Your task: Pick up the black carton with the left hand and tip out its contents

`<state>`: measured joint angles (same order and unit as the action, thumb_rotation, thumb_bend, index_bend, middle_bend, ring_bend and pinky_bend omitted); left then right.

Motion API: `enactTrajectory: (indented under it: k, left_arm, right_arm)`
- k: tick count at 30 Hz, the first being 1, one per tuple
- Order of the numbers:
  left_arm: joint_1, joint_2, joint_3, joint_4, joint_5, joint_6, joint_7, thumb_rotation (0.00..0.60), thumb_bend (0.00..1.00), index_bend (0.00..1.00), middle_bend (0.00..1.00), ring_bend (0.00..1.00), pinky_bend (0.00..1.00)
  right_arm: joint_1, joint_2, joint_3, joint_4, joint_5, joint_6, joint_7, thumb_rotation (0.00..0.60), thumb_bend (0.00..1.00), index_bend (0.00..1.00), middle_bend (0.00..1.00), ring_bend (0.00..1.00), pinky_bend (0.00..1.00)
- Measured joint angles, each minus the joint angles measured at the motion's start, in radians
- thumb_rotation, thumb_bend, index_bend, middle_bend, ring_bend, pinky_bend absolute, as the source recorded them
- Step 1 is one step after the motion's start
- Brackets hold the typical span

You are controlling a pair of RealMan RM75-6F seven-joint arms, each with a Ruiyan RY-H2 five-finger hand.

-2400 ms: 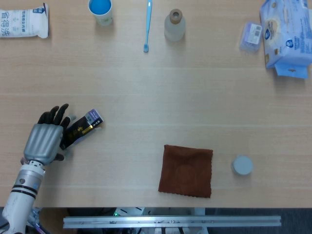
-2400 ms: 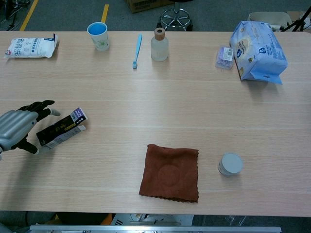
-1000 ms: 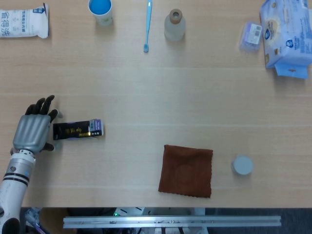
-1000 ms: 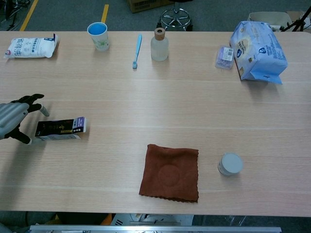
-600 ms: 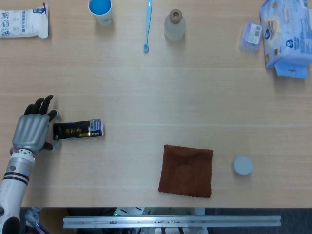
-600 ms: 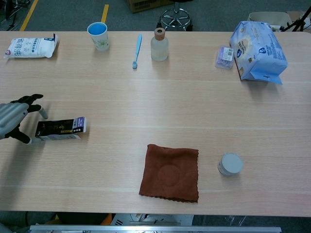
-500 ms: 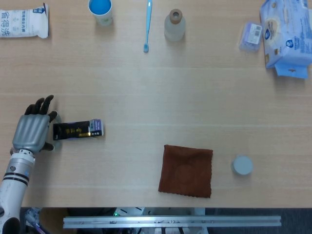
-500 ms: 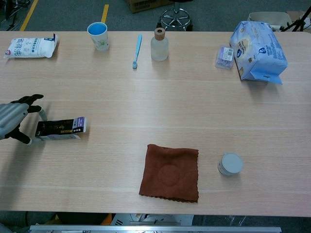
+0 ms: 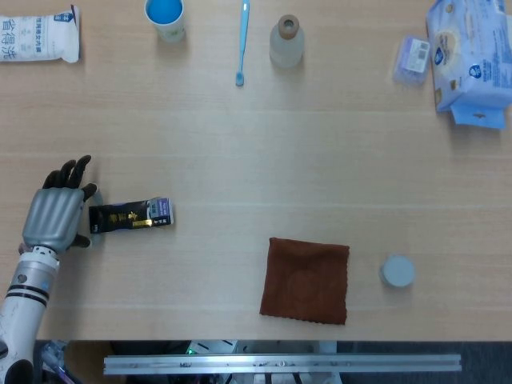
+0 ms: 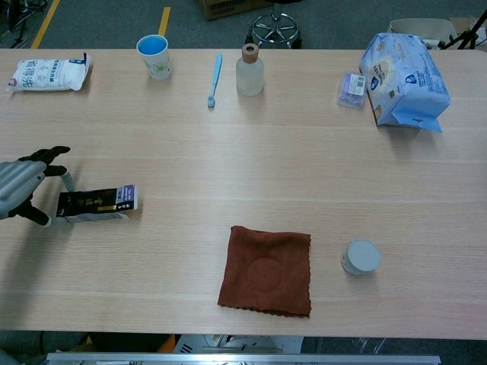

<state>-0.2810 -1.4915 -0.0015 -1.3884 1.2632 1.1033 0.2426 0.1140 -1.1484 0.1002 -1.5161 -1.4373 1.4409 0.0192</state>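
Observation:
The black carton [image 9: 130, 216] [image 10: 97, 202] lies flat on the wooden table near its left edge, long side left to right, with a purple-white end pointing right. My left hand [image 9: 54, 216] [image 10: 19, 190] sits just left of the carton, back upward and fingers spread. In the chest view its fingertips [image 10: 67, 181] reach the carton's left end, but nothing wraps the carton. The right hand is outside both views.
Along the far edge stand a white packet [image 9: 38, 34], a blue cup [image 9: 165, 18], a toothbrush [image 9: 242, 40], a frosted bottle [image 9: 286, 42], a small purple pack [image 9: 413, 58] and a blue tissue bag [image 9: 472, 56]. A brown cloth [image 9: 306, 280] and a grey can [image 9: 397, 271] lie front right.
At 2.4 s ago the carton lay slanted against the hand; since then it settled level on the table. In the last half second it slid slightly right, with the hand staying at its left end.

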Motion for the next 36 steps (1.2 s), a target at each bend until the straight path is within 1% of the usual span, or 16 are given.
enactTrajectory:
  k: [8, 17, 23, 30, 36]
  left_arm:
    - [0.0, 0.008, 0.001, -0.015, 0.024, 0.026, 0.016, 0.6, 0.14, 0.56, 0.04, 0.01, 0.13]
    - [-0.006, 0.045, -0.002, -0.063, 0.044, 0.057, 0.082, 0.6, 0.14, 0.57, 0.04, 0.01, 0.13]
    - [-0.015, 0.082, -0.012, -0.091, 0.052, 0.081, 0.151, 0.6, 0.14, 0.57, 0.04, 0.01, 0.13]
    - [-0.031, 0.136, -0.021, -0.137, 0.098, 0.134, 0.258, 0.6, 0.14, 0.57, 0.04, 0.01, 0.13]
    - [-0.042, 0.174, -0.024, -0.177, 0.135, 0.159, 0.325, 0.6, 0.14, 0.57, 0.05, 0.01, 0.13]
  right_arm:
    - [0.0, 0.001, 0.001, -0.002, -0.004, 0.004, 0.0, 0.6, 0.21, 0.14, 0.22, 0.13, 0.23]
    - [-0.001, 0.004, 0.002, -0.006, -0.008, 0.008, 0.001, 0.6, 0.21, 0.14, 0.22, 0.13, 0.23]
    - [-0.001, 0.006, 0.003, -0.008, -0.01, 0.01, 0.0, 0.6, 0.21, 0.14, 0.22, 0.13, 0.23]
    - [-0.001, 0.006, 0.004, -0.011, -0.012, 0.013, -0.003, 0.6, 0.21, 0.14, 0.22, 0.13, 0.23]
    - [0.0, 0.006, 0.003, -0.012, -0.012, 0.01, -0.005, 0.6, 0.21, 0.14, 0.22, 0.13, 0.23]
